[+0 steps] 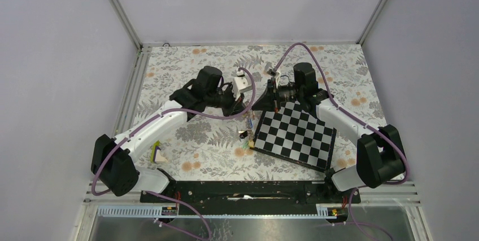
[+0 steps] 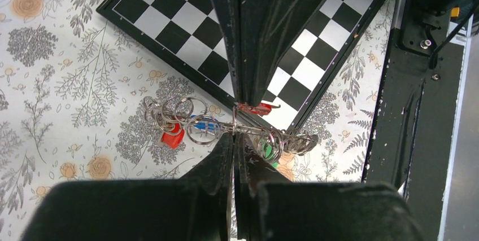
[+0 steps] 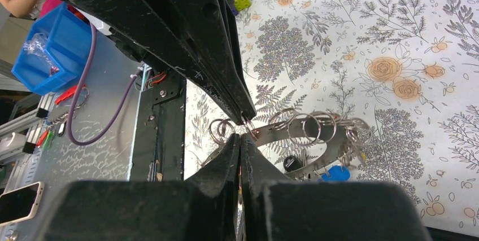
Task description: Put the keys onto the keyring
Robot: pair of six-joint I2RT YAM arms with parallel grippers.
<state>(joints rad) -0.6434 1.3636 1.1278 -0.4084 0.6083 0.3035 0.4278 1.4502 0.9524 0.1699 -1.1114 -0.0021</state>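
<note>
Right at the lens of the left wrist cam, the left fingers (image 2: 230, 149) are pressed together, tips clamped on the keyring (image 2: 225, 124). We see it edge-on as a thin wire running left-right across the view, i.e. crosswise to the fingers. Just beyond, the right fingers (image 2: 246, 91) come in from the opposite side, also together, tips nearly touching the left ones. A red bit sits at their tips, and we can't tell whether they pinch the ring itself or a red-tagged key. So both arms are at the ring, neither nearer.

The keys (image 2: 172, 138) hang off it by small split rings, bunched either side of the grip: red and blue on one side, green on the other. The ring looks held above the desk (image 2: 68, 83), approx. over the corner of the chessboard (image 2: 169, 21).

Hidden: the ring's opening, so we judge the next threading move turns on finding it. From the top cam the whole cluster is too small to read, and we can't say whether any key lies loose.
</note>
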